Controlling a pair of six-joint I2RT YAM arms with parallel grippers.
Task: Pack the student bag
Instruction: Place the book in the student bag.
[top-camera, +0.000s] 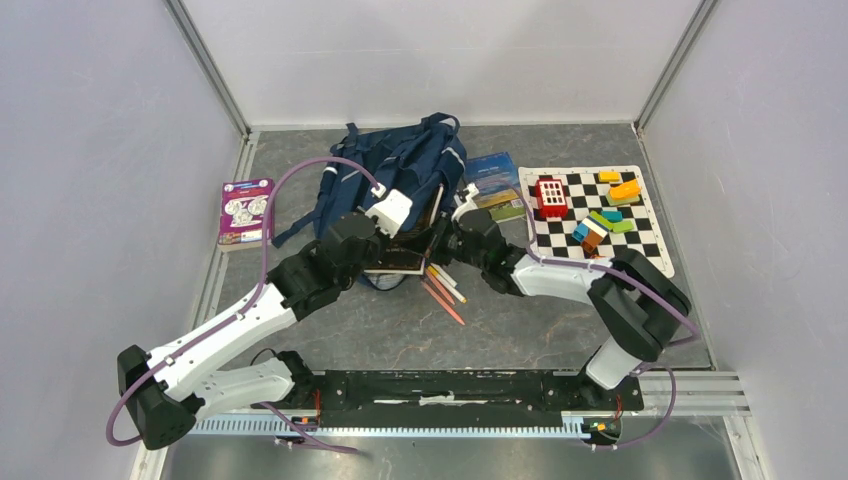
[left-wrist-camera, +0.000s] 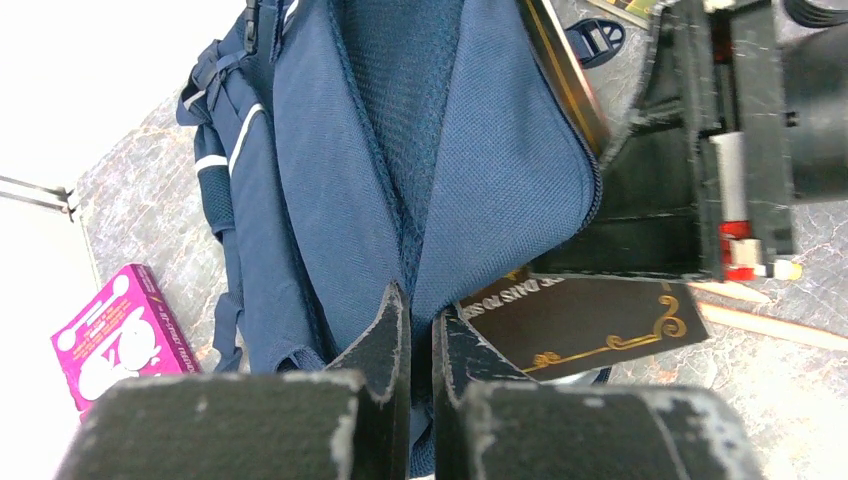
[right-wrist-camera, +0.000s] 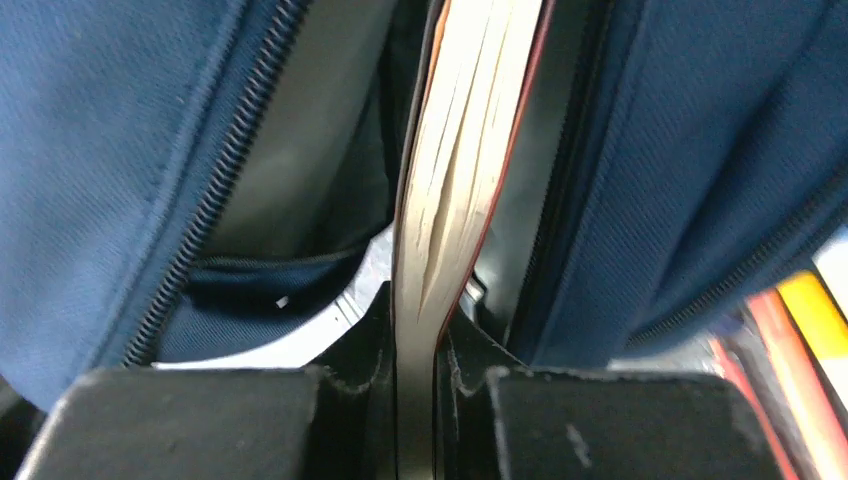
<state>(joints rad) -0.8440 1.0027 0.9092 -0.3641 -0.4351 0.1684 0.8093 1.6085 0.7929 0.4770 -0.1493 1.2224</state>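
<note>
The navy student bag (top-camera: 400, 160) lies at the back middle of the table with its mouth towards me. My left gripper (top-camera: 408, 232) is shut on a fold of the bag's fabric (left-wrist-camera: 340, 150) at the mouth; the left wrist view shows both fingertips (left-wrist-camera: 392, 325) pinching the cloth. My right gripper (top-camera: 447, 225) is shut on a thin book (right-wrist-camera: 460, 150) with cream pages and a dark cover. That book is tilted, cover up, partway inside the open zipped mouth of the bag (right-wrist-camera: 100, 150). The book's cover is black with gold lettering (left-wrist-camera: 590, 320).
Several pencils (top-camera: 440, 290) lie just in front of the bag. A purple booklet (top-camera: 245, 212) sits by the left wall. One more book lies right of the bag, beside a chequered mat (top-camera: 650, 250) carrying coloured blocks.
</note>
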